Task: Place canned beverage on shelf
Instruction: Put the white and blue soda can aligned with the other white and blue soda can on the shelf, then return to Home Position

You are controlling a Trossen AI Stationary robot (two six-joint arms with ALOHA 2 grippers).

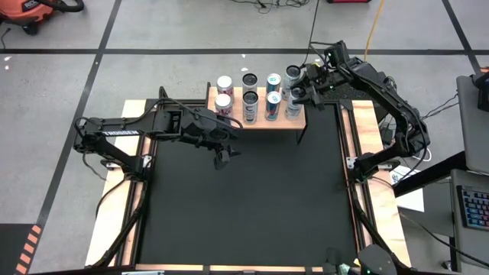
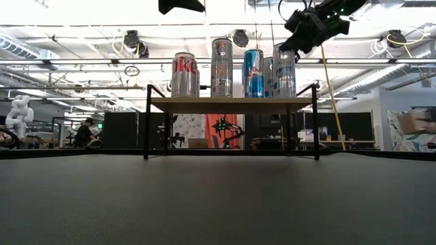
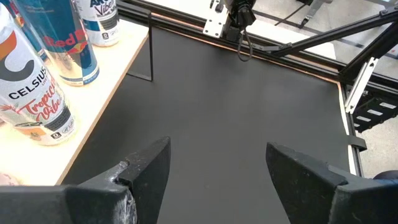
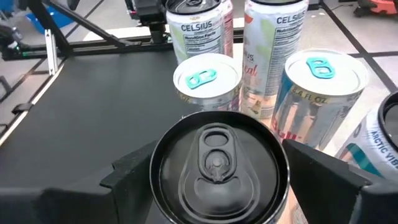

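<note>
Two arms stand before you on a black-topped bench (image 1: 244,206), listed from left to right as the overhead camera shows them. Left arm: reaches across the black surface toward the middle, its left tool (image 1: 222,158) hanging over bare bench just in front of the shelf's left end; its fingers (image 3: 146,171) are partly open, released and empty. Shelf (image 1: 238,122): light wood top on thin black legs, standing at the far edge of the bench. Cans on it, upright, in two rows: at the left a red-lettered pair, the front one (image 1: 223,104) and the back one (image 1: 225,84); next a dark-topped pair (image 1: 250,100); next a blue-and-silver pair (image 1: 273,105); at the right end a pale can (image 1: 293,104) in the front row. Right arm: comes in from the right side and bends over the shelf's right end. You will find the right tool (image 4: 217,171) at the front row there, one finger on each side of a silver can (image 4: 219,168) with a black lid; the fingers (image 4: 323,171) sit beside the can's rim, but whether they press on it or stand clear you cannot tell.
</note>
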